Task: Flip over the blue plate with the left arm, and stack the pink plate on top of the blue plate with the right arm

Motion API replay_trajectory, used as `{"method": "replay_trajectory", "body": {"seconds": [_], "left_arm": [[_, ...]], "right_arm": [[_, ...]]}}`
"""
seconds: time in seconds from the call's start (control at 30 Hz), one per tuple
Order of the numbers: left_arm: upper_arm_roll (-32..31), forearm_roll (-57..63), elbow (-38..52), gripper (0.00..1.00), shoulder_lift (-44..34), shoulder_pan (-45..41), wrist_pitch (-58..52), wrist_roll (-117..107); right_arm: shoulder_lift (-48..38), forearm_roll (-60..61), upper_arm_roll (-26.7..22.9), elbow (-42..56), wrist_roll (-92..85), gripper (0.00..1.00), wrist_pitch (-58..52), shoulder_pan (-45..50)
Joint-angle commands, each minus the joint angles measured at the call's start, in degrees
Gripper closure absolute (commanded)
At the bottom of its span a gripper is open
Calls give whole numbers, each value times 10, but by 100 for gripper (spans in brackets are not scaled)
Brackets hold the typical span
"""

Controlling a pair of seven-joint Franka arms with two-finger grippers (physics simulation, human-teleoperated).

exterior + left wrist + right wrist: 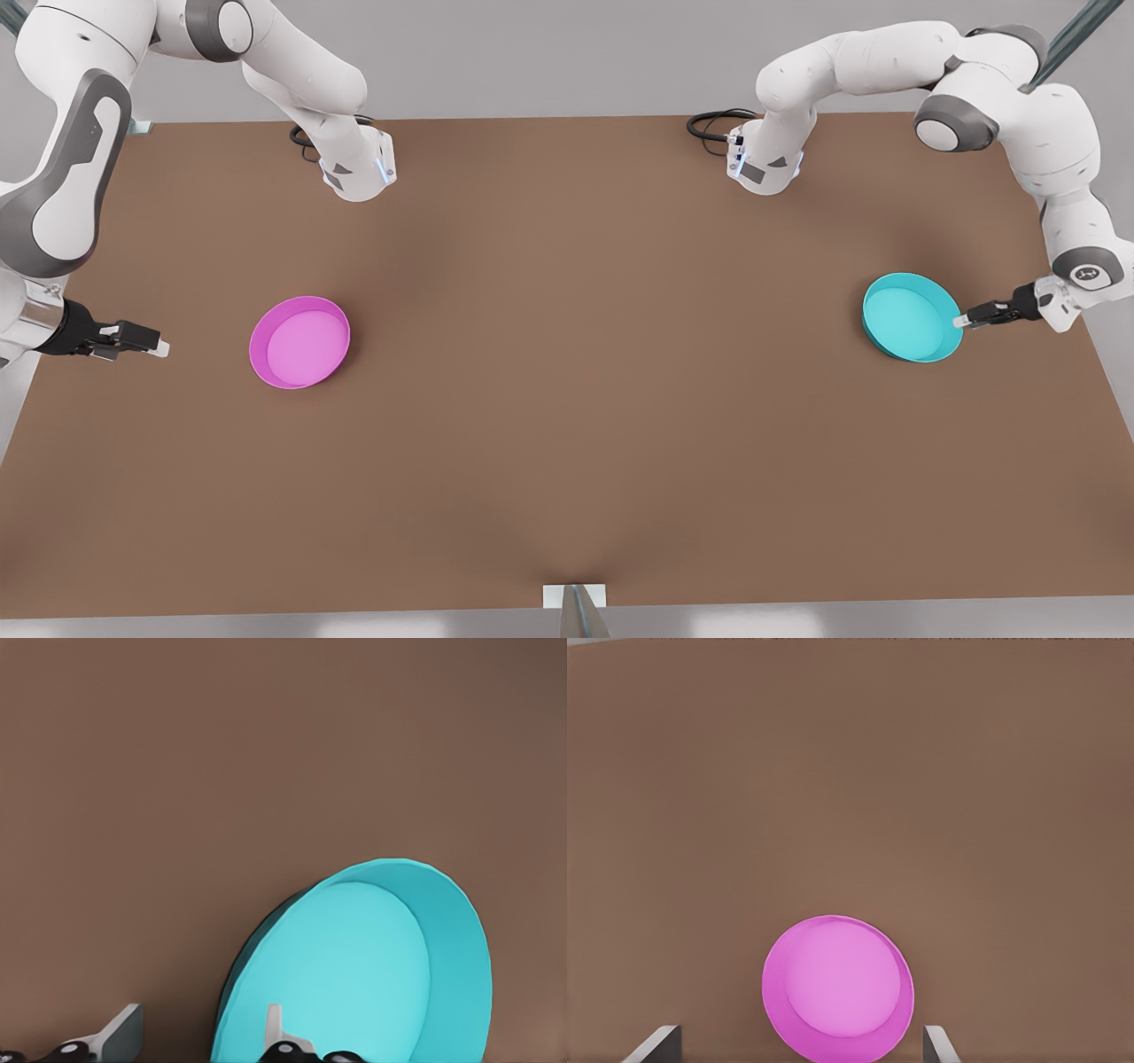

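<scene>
Tabletop [567, 443] lies bare and brown on the near side, with both plates in the middle band, well apart. At the front view's right, my left gripper [959, 321] stands open astride the rim of the blue plate [908, 316], one finger inside the dish and one outside, and the plate still lies flat on the table. The flip turns on that: I judge that rim must swing up and over toward the front view's left. At the front view's left, my right gripper [159, 347] hangs wide open and empty, level with the pink plate [299, 342], which lies flat, open side up, just beyond it toward the middle.
</scene>
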Motion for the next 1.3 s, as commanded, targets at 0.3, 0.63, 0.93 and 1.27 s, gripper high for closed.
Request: {"method": "replay_trajectory", "body": {"seconds": [0.3, 0.63, 0.93, 1.27], "left_arm": [[2, 15, -5, 46, 0, -1, -20, -31], [-3, 14, -5, 60, 4, -1, -12, -45], [-4, 14, -5, 75, 11, -2, -7, -50], [-4, 8, -4, 79, 8, -2, -17, -50]], "right_arm": [[0, 0, 0, -1, 0, 0, 0, 1], [-1, 0, 2, -1, 0, 0, -4, 1], [1, 1, 2, 0, 0, 0, -4, 1], [-1, 1, 2, 1, 0, 0, -4, 1]]}}
